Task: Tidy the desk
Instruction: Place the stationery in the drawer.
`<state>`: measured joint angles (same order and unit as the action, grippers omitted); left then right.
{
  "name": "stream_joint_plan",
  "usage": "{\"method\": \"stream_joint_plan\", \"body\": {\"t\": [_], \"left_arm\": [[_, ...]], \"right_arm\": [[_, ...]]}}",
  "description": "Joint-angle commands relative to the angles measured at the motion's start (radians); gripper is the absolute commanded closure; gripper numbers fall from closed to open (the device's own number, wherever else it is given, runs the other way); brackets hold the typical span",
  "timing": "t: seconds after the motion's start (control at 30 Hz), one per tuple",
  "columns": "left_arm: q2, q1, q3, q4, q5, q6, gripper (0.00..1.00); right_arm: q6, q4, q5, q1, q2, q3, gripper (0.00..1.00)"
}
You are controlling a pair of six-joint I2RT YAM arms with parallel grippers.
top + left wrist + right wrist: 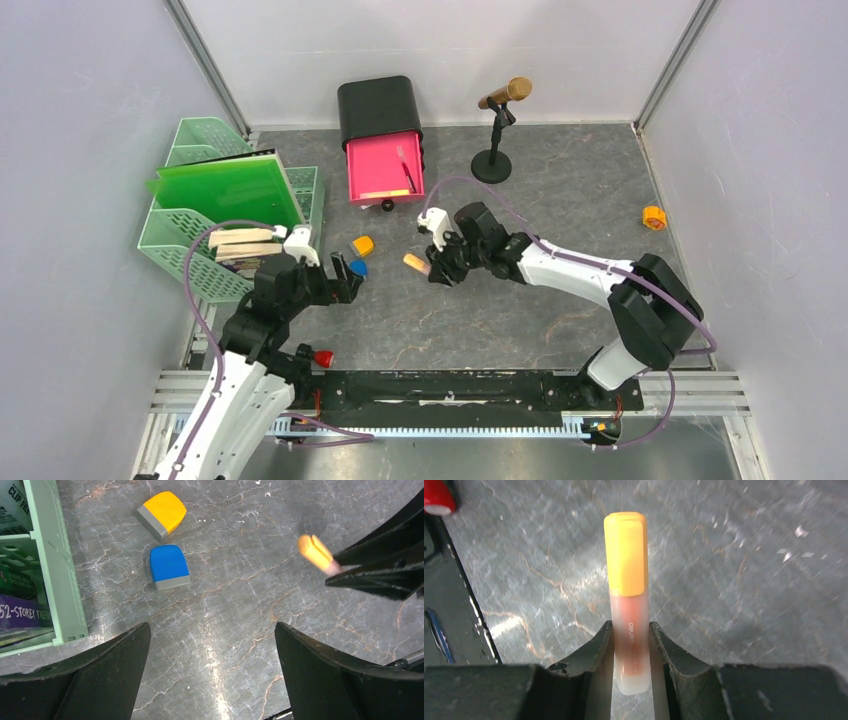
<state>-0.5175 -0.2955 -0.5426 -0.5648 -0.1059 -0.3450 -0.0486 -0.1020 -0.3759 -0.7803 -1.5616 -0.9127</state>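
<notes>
At mid-frame, an orange-capped marker (626,555) is pinched in the right gripper (630,630), while the left gripper (211,627) is held wide open and empty above the desk (240,605).

Left end effector (212,630) agape, right (630,630) pinched

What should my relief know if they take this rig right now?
Left end effector: open, empty, above the desk near the blue block and yellow block.
Right end effector: shut on the orange-capped highlighter, held off the desk.
Done, apparently: pen in the open pink drawer.
Left to do: stow highlighter, both blocks, the orange piece far right.
</notes>
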Motion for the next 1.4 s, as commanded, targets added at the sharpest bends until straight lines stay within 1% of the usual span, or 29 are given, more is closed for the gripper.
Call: {"method": "stream_joint_plan", "body": {"t": [0.0, 0.1, 0.2, 0.43, 0.6, 0.8, 1.03, 1.13, 1.23, 1.37], "left_arm": [[0.087, 0.006, 0.051, 0.102, 0.038, 0.052, 0.00], [0.149, 0.006, 0.082, 0.106, 0.079, 0.046, 0.01], [0.186, 0.006, 0.102, 0.114, 0.081, 0.047, 0.04], [0.094, 0.006, 0.096, 0.111, 0.086, 0.026, 0.06], [0.089, 0.006, 0.102, 0.117, 0.062, 0.028, 0.09], [0.087, 0.006, 0.099, 0.105, 0.140, 0.008, 0.08], [0.084, 0.005, 0.101, 0.103, 0.155, 0.004, 0.05], [0.089, 0.005, 0.101, 0.102, 0.156, 0.004, 0.00], [0.093, 0.005, 0.101, 0.100, 0.162, 0.002, 0.00], [0.090, 0.004, 0.101, 0.097, 0.165, -0.002, 0.00]], "right_arm": [[0.007, -0.028, 0.016, 0.003, -0.028, -0.124, 1.00], [0.012, -0.040, 0.018, 0.003, -0.049, -0.186, 1.00], [0.020, -0.039, 0.015, 0.003, -0.076, -0.247, 1.00], [0.029, -0.044, 0.025, 0.003, -0.131, -0.400, 1.00], [0.023, -0.052, 0.123, 0.002, -0.164, -0.491, 1.00], [0.018, -0.029, 0.190, 0.004, -0.223, -0.621, 1.00], [0.020, 0.055, 0.245, 0.004, -0.313, -0.737, 1.00], [-0.012, 0.081, 0.268, 0.004, -0.351, -0.768, 1.00], [-0.040, 0.094, 0.294, 0.010, -0.380, -0.782, 1.00], [-0.044, 0.166, 0.313, 0.018, -0.407, -0.787, 1.00]]}}
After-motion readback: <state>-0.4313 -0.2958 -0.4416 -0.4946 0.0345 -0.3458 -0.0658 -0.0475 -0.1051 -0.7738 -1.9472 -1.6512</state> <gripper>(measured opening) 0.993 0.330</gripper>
